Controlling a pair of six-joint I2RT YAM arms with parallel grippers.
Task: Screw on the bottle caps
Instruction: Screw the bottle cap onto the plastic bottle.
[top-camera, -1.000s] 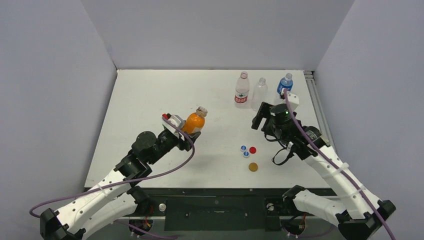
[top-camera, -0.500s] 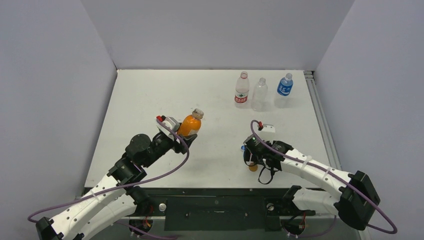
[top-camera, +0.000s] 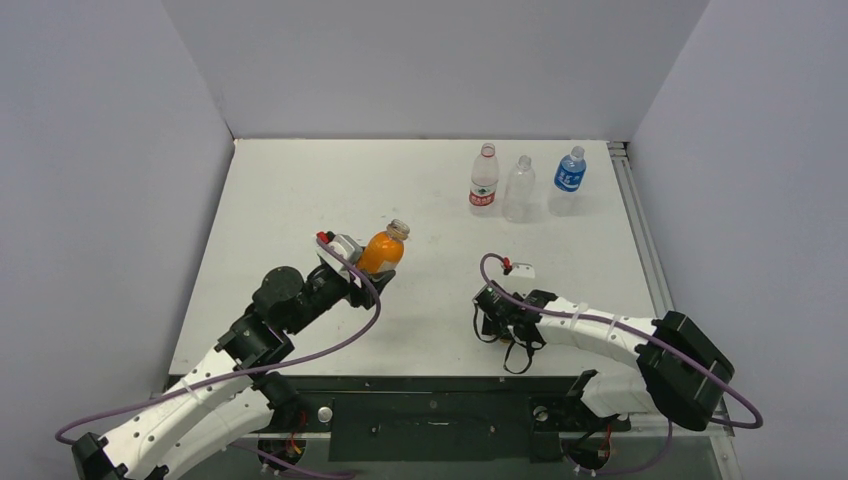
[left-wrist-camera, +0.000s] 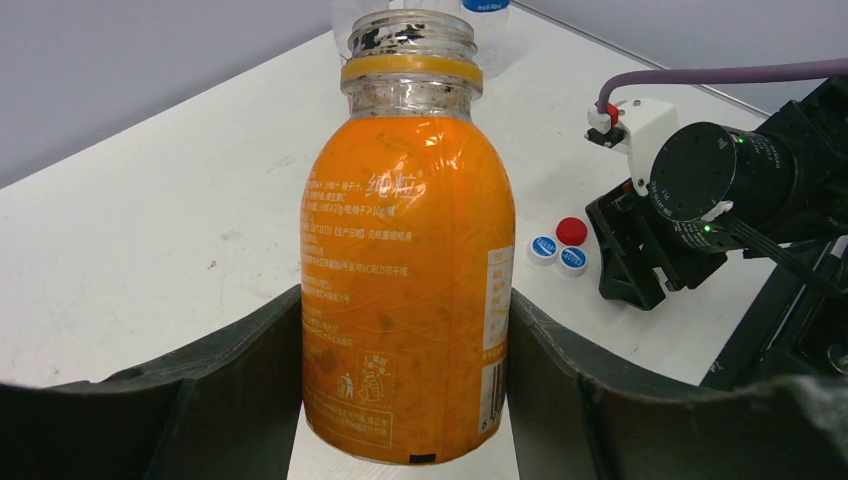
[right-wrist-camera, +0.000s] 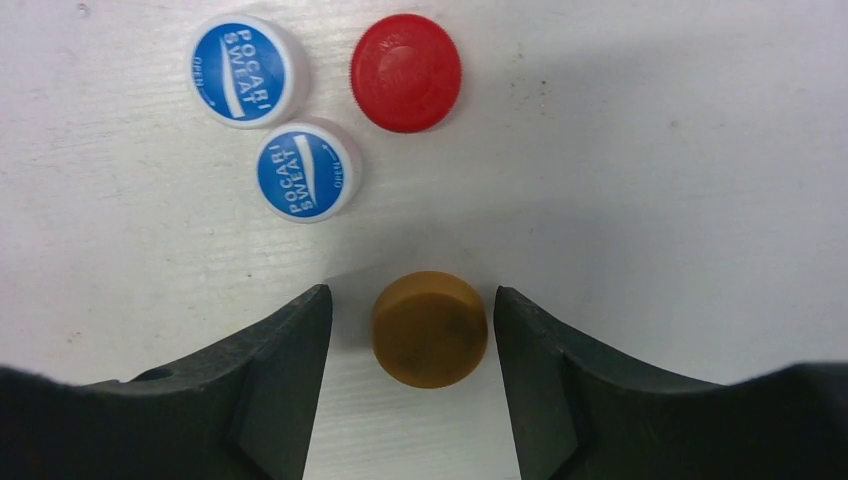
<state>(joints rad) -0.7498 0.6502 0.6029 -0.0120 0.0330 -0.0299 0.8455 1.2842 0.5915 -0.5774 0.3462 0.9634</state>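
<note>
My left gripper (left-wrist-camera: 405, 335) is shut on the body of an uncapped orange bottle (left-wrist-camera: 408, 260), held upright well above the table (top-camera: 300, 200); the same bottle (top-camera: 381, 250) shows left of centre from above. My right gripper (right-wrist-camera: 410, 295) slants down at the table, open, with the orange-gold cap (right-wrist-camera: 430, 328) between its fingers and a small gap on each side. Just beyond it lie two blue-and-white caps (right-wrist-camera: 247, 72) (right-wrist-camera: 305, 170) and a red cap (right-wrist-camera: 406, 72). In the top view the right gripper (top-camera: 497, 322) hides all the caps.
Three more bottles stand in a row at the back right: a red-labelled one (top-camera: 484, 180), a clear one (top-camera: 519, 188) and a blue-labelled one (top-camera: 570, 175). The table's front edge lies close below the right gripper.
The right arm swung from the back by the blue-labelled bottle down to the caps, and its jaws narrowed around the orange-gold cap. The left arm shifted the orange bottle slightly left.
</note>
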